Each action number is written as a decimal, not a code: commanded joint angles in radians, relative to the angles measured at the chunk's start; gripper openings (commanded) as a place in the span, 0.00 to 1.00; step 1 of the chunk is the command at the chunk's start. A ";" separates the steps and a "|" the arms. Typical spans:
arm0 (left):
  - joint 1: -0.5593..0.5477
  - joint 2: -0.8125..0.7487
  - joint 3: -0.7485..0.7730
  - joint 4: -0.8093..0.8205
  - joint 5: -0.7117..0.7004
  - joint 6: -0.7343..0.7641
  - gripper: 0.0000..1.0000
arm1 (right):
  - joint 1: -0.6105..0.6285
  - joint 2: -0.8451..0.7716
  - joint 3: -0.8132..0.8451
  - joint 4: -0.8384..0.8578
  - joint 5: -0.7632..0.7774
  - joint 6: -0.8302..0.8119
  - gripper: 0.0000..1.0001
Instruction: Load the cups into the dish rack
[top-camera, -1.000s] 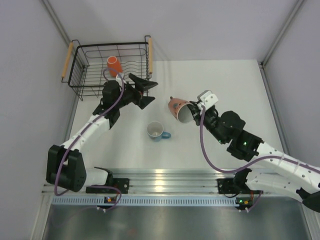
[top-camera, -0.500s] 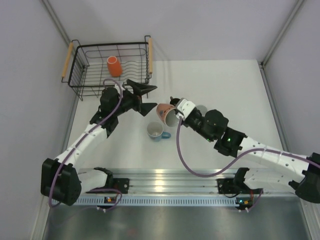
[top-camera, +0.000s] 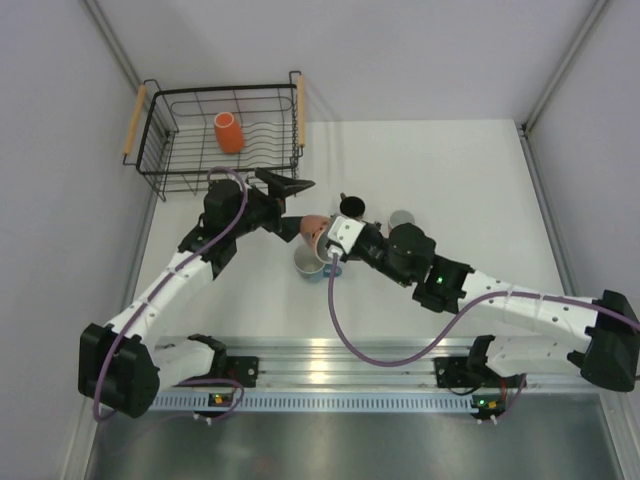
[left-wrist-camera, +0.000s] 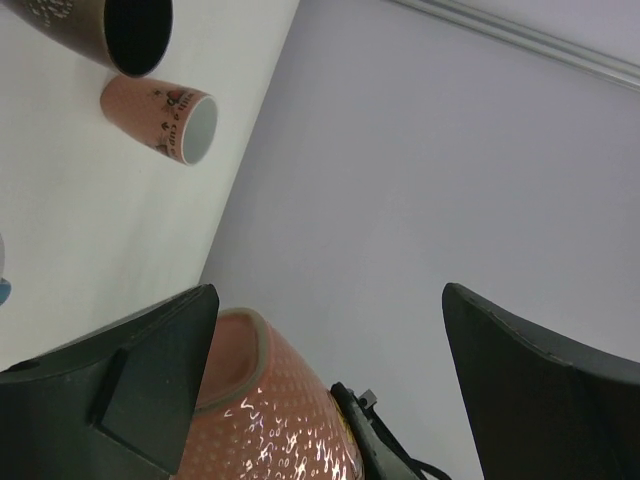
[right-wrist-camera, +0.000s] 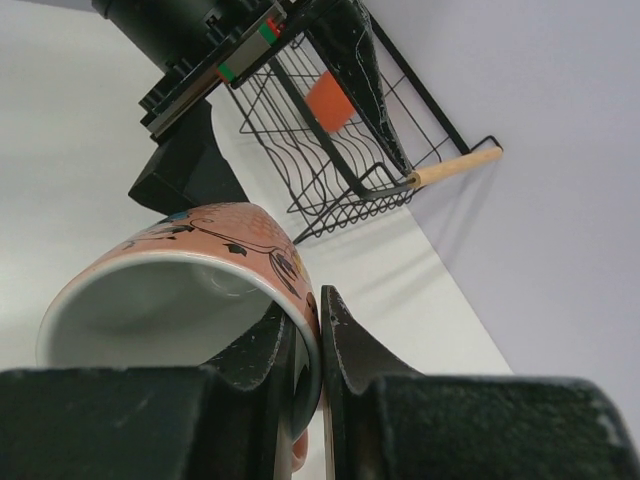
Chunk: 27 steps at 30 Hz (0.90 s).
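Top external view: a salmon-pink mug (top-camera: 312, 226) is held in the air above the middle of the bench (top-camera: 450, 180), lying on its side. Its long axis runs about level, with the base toward the left arm and the mouth toward the right arm. The right pincer (top-camera: 325, 238) is clamped on the rim, one finger inside the pale wall and one outside, as the right wrist view shows plainly. The left pincer (top-camera: 295, 205) is spread wide, and in the left wrist view the mug's dotted side sits close to one finger (left-wrist-camera: 150, 380); I cannot tell whether they touch.

Just below the held mug a light blue mug (top-camera: 308, 264) stands mouth up. A dark mug (top-camera: 351, 206) and a second pink mug (top-camera: 402, 218) are near, farther back. The dish rack (top-camera: 160, 150) stands at the far left corner with an orange mug (top-camera: 229, 132) inside it.
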 joint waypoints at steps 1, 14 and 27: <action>-0.014 -0.029 0.002 -0.008 0.003 -0.023 0.99 | 0.026 0.021 0.083 0.180 0.006 -0.061 0.00; -0.025 -0.052 -0.072 -0.062 -0.011 -0.005 0.99 | 0.034 0.043 0.120 0.225 0.054 -0.133 0.00; -0.046 -0.056 -0.060 -0.062 -0.015 -0.023 0.99 | 0.034 0.130 0.164 0.251 0.017 -0.139 0.00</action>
